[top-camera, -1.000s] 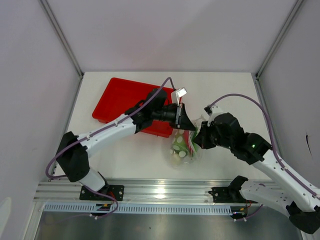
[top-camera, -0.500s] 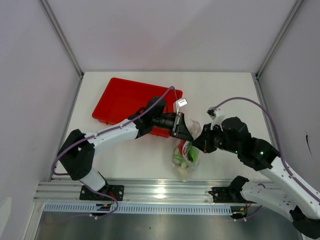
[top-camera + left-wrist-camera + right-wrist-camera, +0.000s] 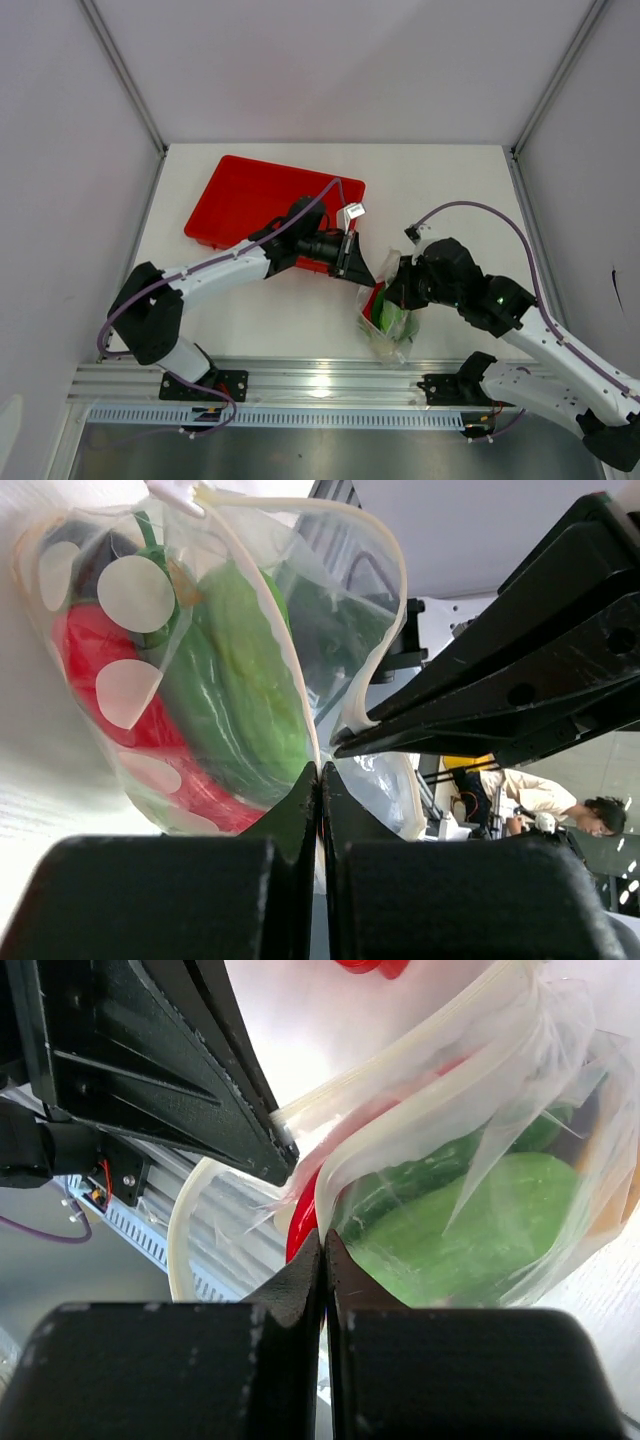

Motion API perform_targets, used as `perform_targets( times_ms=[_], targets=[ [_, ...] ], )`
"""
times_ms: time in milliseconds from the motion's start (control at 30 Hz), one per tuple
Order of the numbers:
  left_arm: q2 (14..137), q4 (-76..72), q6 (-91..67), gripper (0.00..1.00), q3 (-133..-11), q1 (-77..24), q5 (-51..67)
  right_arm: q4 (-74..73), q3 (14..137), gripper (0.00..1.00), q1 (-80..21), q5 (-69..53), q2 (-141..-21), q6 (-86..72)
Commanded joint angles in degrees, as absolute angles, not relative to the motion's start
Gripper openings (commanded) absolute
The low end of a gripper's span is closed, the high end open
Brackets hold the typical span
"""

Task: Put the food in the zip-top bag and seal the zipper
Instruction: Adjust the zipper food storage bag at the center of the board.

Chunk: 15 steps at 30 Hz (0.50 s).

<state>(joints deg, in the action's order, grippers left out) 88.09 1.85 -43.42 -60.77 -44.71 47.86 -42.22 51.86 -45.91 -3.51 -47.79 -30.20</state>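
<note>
The clear zip-top bag (image 3: 385,322) hangs between my two grippers over the front middle of the table. Inside it I see green vegetables (image 3: 240,690) and a red piece (image 3: 95,670); other food is hidden. My left gripper (image 3: 362,272) is shut on the bag's top edge (image 3: 318,765). My right gripper (image 3: 392,288) is shut on the bag's rim (image 3: 322,1222) from the other side. The zipper strip (image 3: 400,1080) runs as a pale band along the bag's mouth. In the right wrist view green pieces (image 3: 480,1220) press against the plastic.
The red tray (image 3: 250,205) lies at the back left, under my left arm. The metal rail (image 3: 300,380) runs along the table's front edge just below the bag. Grey walls close in both sides.
Both grippers have moved nearer the table's front with the bag. The bag has turned and now hangs lower right, closer to the rail.
</note>
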Motion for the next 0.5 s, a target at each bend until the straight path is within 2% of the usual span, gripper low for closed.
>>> perform_targets(
  times_ms=[0,133,200,300,333,467],
  targets=[
    [88.33,-1.32,-41.4,0.0,-60.56,-44.47,49.57,-39.82,52.29,0.0,-46.14,-3.51,-47.19,-31.12],
    [90.26,-3.94,-42.1,0.0,-59.86,-44.47,51.41,-39.11,52.03,0.0,-46.23,-4.39,-48.25,-30.94],
    [91.14,-4.22,-42.45,0.01,-59.68,-44.39,51.85,-38.24,52.03,0.04,-46.14,-5.09,-48.51,-31.11],
    [91.67,-4.31,-41.75,0.01,-59.94,-44.04,52.12,-36.83,52.29,0.26,-46.14,-7.72,-48.78,-30.76],
    [92.1,-4.13,-41.57,0.01,-60.12,-43.95,52.12,-36.39,52.82,0.38,-46.14,-9.65,-49.04,-30.59],
    [92.81,-2.2,-39.99,0.0,-61.26,-42.28,52.47,-37.09,55.54,0.6,-46.14,-11.69,-49.04,-28.75]
  ],
)
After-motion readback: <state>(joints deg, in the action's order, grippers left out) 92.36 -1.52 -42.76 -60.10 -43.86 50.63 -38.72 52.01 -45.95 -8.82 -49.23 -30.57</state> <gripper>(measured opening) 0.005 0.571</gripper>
